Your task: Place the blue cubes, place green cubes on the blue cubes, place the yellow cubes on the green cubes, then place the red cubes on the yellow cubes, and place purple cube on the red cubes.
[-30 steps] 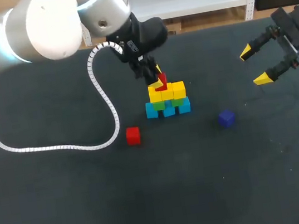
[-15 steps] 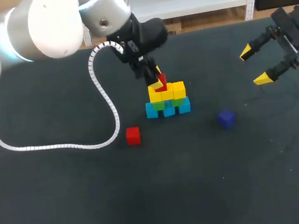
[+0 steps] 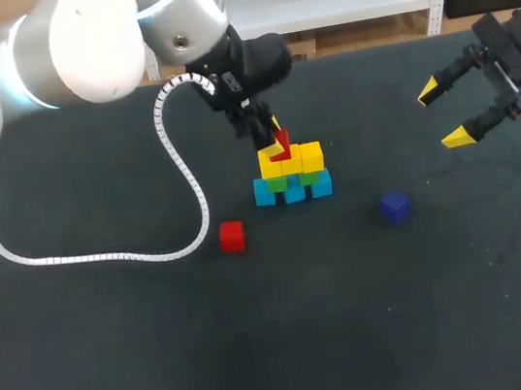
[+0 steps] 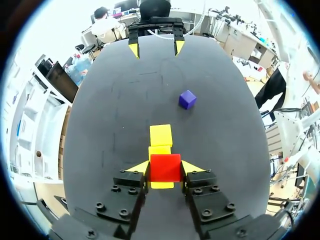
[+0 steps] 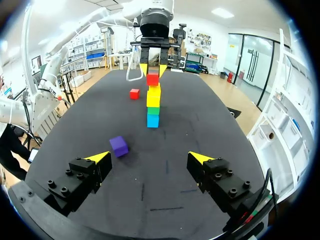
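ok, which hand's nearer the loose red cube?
Left. Left hand grips the held red cube at the stack beside the loose red cube; right hand hangs far across the table.

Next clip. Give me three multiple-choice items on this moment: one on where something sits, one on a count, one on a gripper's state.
1. Where is the purple cube?
A. On the table, apart from the stack
B. On top of the stack
C. Lifted off the table

2. How many red cubes show?
A. One
B. Two
C. Three

3. What state is the right gripper in?
A. Shut on the purple cube
B. Shut, with nothing in it
C. Open, with nothing in it

Key:
1 A: it lies alone on the table, off to the stack's side.
2 B: the gripped red cube sits between the left gripper's fingers at the stack's top, and the loose red cube lies on the table.
3 C: its fingers stand wide apart with only bare table between them.
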